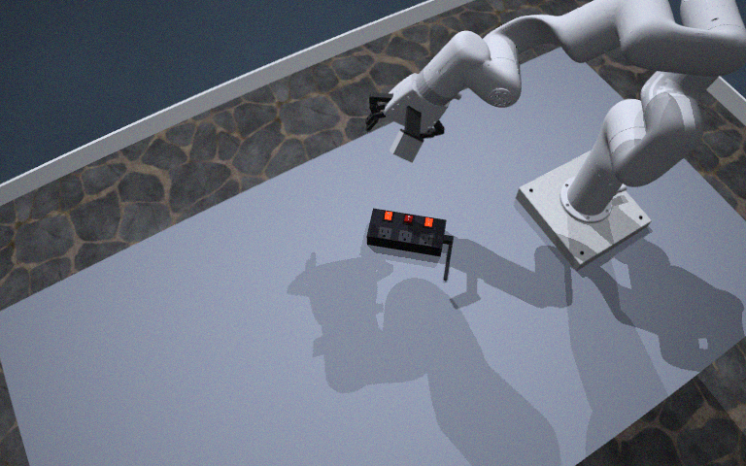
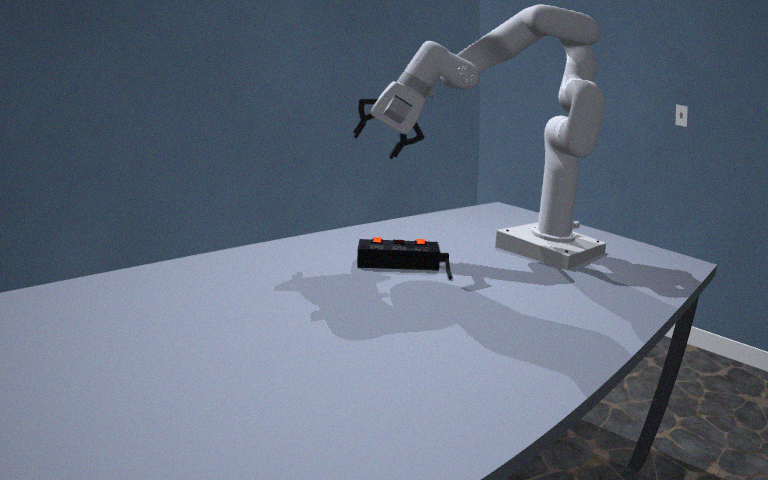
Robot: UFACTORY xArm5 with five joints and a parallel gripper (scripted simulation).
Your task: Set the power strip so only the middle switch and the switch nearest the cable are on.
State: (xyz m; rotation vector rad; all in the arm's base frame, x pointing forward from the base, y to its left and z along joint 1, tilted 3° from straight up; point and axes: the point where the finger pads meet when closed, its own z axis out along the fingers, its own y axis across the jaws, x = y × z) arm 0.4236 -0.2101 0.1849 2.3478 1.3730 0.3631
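A black power strip (image 1: 407, 233) is lying flat, right way up, mid-table (image 1: 164, 356), its three red switches (image 1: 408, 218) facing upward and its cable (image 1: 446, 258) trailing from the right end. High above and well apart, the claw (image 2: 385, 134) is hanging spread to its widest, gripping nothing. A wide finger pressing down could be catching two neighbouring rockers, or nudging the strip sideways.

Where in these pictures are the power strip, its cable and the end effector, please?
Power strip (image 1: 405, 237): top view, on its black socket face.
Cable (image 1: 446, 262): top view, on the short black stub leaving the strip's end.
End effector (image 2: 385, 135): exterior view, midway between its open black fingertips, high above the table.
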